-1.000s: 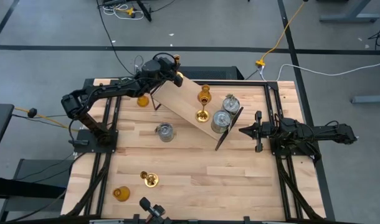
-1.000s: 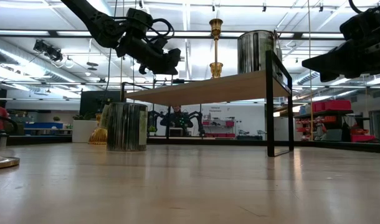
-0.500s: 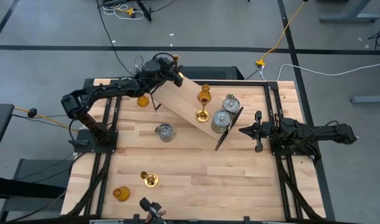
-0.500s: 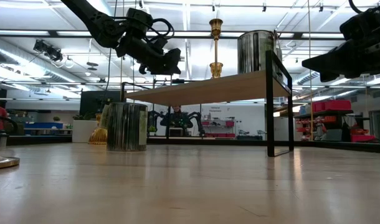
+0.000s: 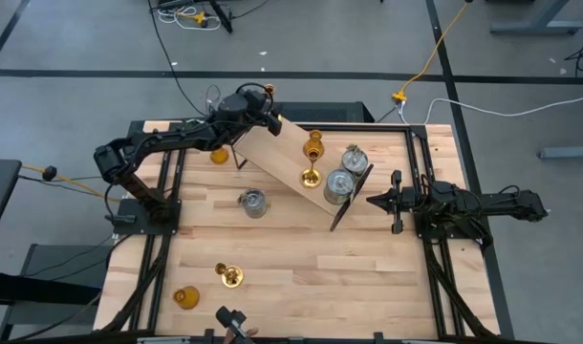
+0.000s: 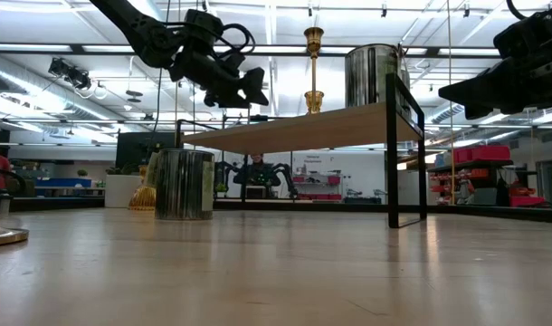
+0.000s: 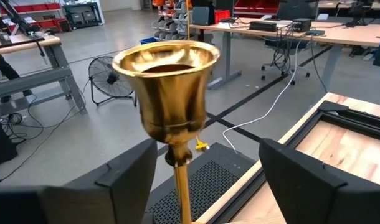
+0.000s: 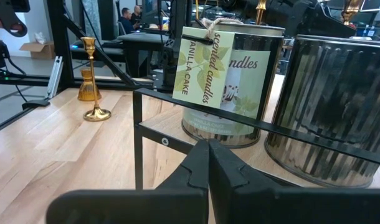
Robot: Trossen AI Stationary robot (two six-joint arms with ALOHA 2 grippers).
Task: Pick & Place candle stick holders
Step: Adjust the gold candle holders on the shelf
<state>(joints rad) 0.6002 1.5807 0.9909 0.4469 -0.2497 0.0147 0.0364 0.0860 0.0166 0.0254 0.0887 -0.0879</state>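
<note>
**Left end effector spread around brass stick at far end of shelf**

Left end effector point(image 5: 264, 113) sits at the far-left end of the raised light-wood shelf with black metal frame point(image 5: 282, 153). Its fingers point(image 7: 128, 180) stand apart on either side of a slim shiny brass candle stick holder point(image 7: 170, 112), with gaps showing both sides of the stem, so it looks let go, not gripped. Cannot tell if the base is fully on the shelf: hidden in the wrist view.

Right end effector point(image 5: 373, 202) waits just off the shelf's right end, fingers pressed together, holding nothing.

Risks, my read:
- Brass stick is tall with a narrow foot; a finger brushing the stem on the way out could tip it off the shelf edge.
- If the base overhangs the shelf end, it may topple unaided.
- A fall could hit the squat amber-orange glass holder point(image 5: 218, 155) on the table just beside that end.

On the shelf: a second brass stick point(image 5: 313, 161), another amber holder just behind it, and two silver-grey metal cylinders point(image 5: 339, 185) at the right end, one with a vanilla cake label.

Left on the table: one grey cylinder point(image 5: 253, 202) mid-table, a brass stick point(image 5: 230, 275) and an amber glass point(image 5: 185, 297) at the near-left.
</note>
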